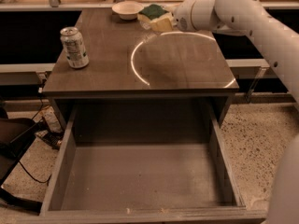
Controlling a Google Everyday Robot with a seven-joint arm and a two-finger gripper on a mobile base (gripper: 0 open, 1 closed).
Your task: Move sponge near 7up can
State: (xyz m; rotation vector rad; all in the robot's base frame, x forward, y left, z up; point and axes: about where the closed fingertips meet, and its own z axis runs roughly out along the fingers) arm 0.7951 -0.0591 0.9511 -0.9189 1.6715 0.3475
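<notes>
**While the pincer (169,20) is pinching the sponge (155,15), the 7up can (74,47) is standing well apart**

Filling the middle of the frame, the desk (187,73) is carrying everything, with its open drawer (140,181) gaping below. The white arm (261,22) is reaching in from the upper right. The 7up can is standing upright near the desk's left edge, and a small bowl (127,9) is sitting at the far edge, upper centre. Just beside the bowl, the sponge is hanging tilted at the pincer's tip, green side up, seemingly off the desk. Being light and soft, it is probably squashing under the squeeze rather than slipping. Gripping across the yellow body is looking safest.
</notes>
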